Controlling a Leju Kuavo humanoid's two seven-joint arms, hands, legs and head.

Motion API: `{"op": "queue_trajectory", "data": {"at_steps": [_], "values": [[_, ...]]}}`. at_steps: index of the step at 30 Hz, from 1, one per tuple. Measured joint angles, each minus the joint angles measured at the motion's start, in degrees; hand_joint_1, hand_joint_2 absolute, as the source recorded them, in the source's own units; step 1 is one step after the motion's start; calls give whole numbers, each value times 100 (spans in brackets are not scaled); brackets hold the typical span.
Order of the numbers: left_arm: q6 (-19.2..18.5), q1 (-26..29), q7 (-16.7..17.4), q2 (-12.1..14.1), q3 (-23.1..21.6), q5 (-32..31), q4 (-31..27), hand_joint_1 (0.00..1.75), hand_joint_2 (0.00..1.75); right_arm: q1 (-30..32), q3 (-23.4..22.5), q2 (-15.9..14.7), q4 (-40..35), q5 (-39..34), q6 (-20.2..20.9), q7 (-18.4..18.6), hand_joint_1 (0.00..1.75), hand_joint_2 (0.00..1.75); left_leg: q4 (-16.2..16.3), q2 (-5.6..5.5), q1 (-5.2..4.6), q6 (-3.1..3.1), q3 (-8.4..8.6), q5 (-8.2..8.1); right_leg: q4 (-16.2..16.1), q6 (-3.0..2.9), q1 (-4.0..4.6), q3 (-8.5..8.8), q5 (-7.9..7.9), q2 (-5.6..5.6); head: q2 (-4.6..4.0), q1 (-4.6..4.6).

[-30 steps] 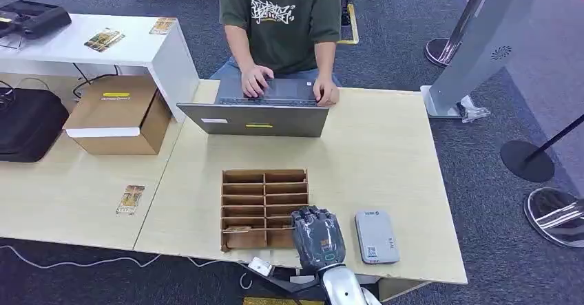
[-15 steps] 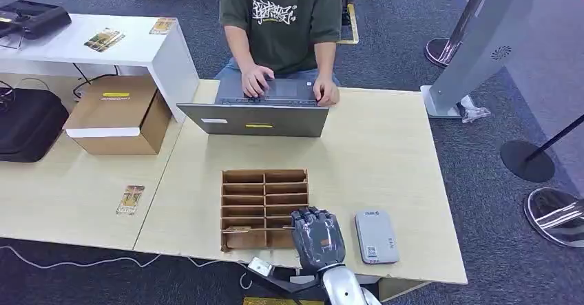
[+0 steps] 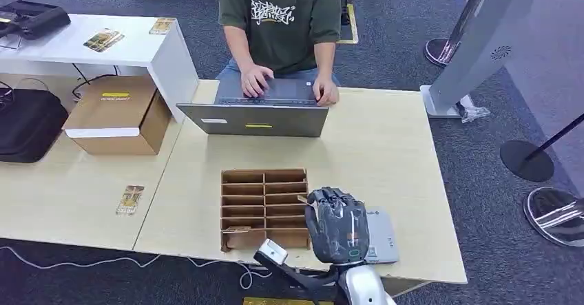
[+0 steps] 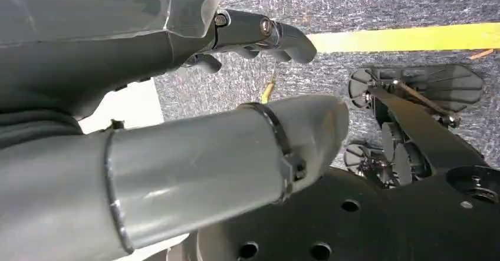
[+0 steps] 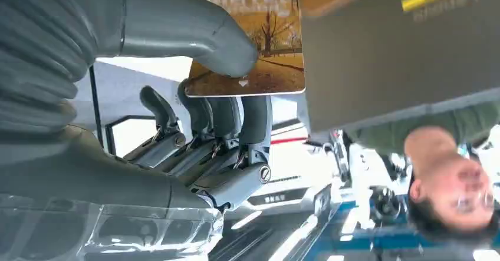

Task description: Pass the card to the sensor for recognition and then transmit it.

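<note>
Card (image 5: 250, 43) in right robot hand (image 3: 337, 224), sensor (image 3: 383, 236) half hidden.

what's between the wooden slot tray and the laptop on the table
Nothing: in the head view only bare table separates the slot tray from the laptop. The right hand, holding the card, is on the tray's right side, by the reader.

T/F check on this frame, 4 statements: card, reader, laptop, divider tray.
1. The right robot hand pinches a picture-printed card. True.
2. The grey flat card reader sits left of the brown cardboard divider tray. False: it lies to the tray's right, partly under the hand.
3. A person types on the grey laptop. True.
4. The tray stands on the white side table. False: it stands on the light wooden table.
</note>
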Motion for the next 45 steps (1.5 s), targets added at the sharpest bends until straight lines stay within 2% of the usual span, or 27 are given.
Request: {"op": "queue_trajectory", "data": {"at_steps": [7,10,13,15,19,24,29,31,35,38,41,45], "values": [[31,2,0,-24,52,-44,-48,0,0,360,-297,-15,-809,0,-741,328,159,175,0,-1,0,0,1,0,0,0,0,0,0,-2,0,0],[63,2,-26,-24,68,-92,-48,0,0,586,-654,-9,-1321,0,-983,80,164,175,0,-2,-1,0,-1,0,0,0,-1,1,0,-3,0,-2],[68,0,-31,-26,92,-105,-48,0,0,795,-1083,155,-1776,0,-1364,-190,168,175,1,-1,-1,1,0,-1,-1,0,-1,0,0,-2,0,-2],[77,1,-31,-28,105,-105,-48,0,0,957,-1266,317,-2028,2,-1802,-240,164,175,0,-2,-1,0,0,-1,-1,0,-1,0,-1,-2,0,-2],[92,-6,-31,-42,129,-103,-52,0,0,1133,-1481,461,-2338,2,-2205,-216,154,175,0,0,0,0,1,-1,-1,0,0,0,-1,-1,0,-2],[124,-5,-28,-39,131,-131,-52,0,0,1213,-1707,557,-2589,2,-2253,-162,164,175,0,0,-1,0,3,0,-1,0,0,2,0,0,0,-2],[190,-6,-28,-24,133,-140,-52,0,0,1201,-1875,610,-2797,-39,-2253,-262,162,175,0,0,-1,1,3,0,-1,0,-1,4,1,0,0,-2],[188,-6,-28,-28,140,-138,-52,0,0,1152,-2004,708,-2889,-88,-2256,-479,166,175,0,0,-1,1,3,0,-1,0,-1,3,1,0,0,-2],[125,-2,-28,-57,146,-116,-57,0,0,1062,-2273,920,-3038,-414,-2256,-921,155,175,0,0,-1,0,3,0,-1,0,0,3,1,-1,0,-2],[72,-2,-28,-87,149,-94,-103,0,0,1019,-2476,1080,-3088,-618,-2256,-1156,161,175,0,0,0,0,3,0,-1,0,0,3,1,-1,0,-2],[57,-2,-26,-103,153,-98,-129,0,0,1011,-2625,1119,-3079,-783,-2256,-1467,155,175,0,-1,-1,1,1,-1,-1,0,0,5,0,-2,0,-2],[70,-6,-15,-98,153,-170,-133,0,0,883,-2832,1128,-2977,-874,-2256,-1672,161,175,0,-1,-1,1,1,0,-1,1,-1,6,1,-2,0,0]]}}
